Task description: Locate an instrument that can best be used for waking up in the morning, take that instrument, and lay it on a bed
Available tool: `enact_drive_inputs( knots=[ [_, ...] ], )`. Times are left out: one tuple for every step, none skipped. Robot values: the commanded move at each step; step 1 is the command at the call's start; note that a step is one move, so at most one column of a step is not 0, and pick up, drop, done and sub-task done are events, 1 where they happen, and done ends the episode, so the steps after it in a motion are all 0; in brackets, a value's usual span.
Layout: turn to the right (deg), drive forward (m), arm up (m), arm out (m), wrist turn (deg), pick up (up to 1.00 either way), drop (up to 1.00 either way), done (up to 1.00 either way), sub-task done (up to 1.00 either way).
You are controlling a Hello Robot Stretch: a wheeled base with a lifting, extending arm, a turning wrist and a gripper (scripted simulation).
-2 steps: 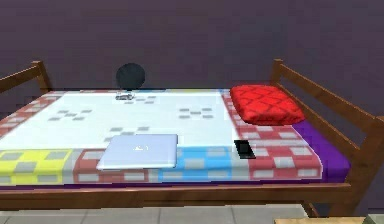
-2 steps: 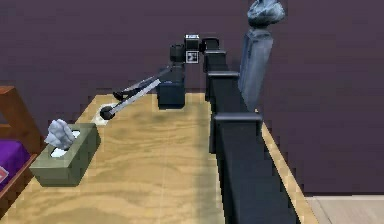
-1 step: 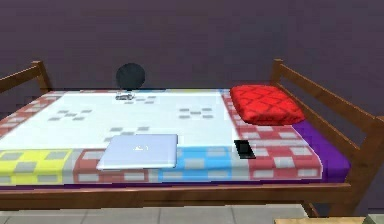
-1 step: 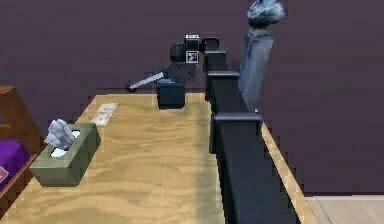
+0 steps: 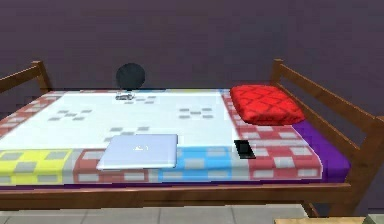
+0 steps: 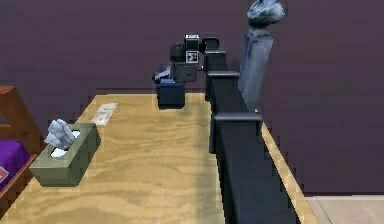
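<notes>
Gripper [image 6: 168, 88] at far end of table [image 6: 150, 165]; contents of grasp cannot be told. Tissue box [image 6: 65, 152] near left; laptop [image 5: 140, 151] on bed [image 5: 190, 120].

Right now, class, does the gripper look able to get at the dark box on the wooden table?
Probably yes: the gripper is right at the dark box, with bare table around it; the tissue box stands well aside. Contact cannot be told.

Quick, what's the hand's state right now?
Hand: cannot tell whether it holds anything; a dark blue thing stands on the table at its far end.
</notes>
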Motion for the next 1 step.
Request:
enact_drive_inputs(
  knots=[
    [0.0,0.00,0.00,0.00,0.0,1.00,0.00,0.00,0.00]
  ],
)
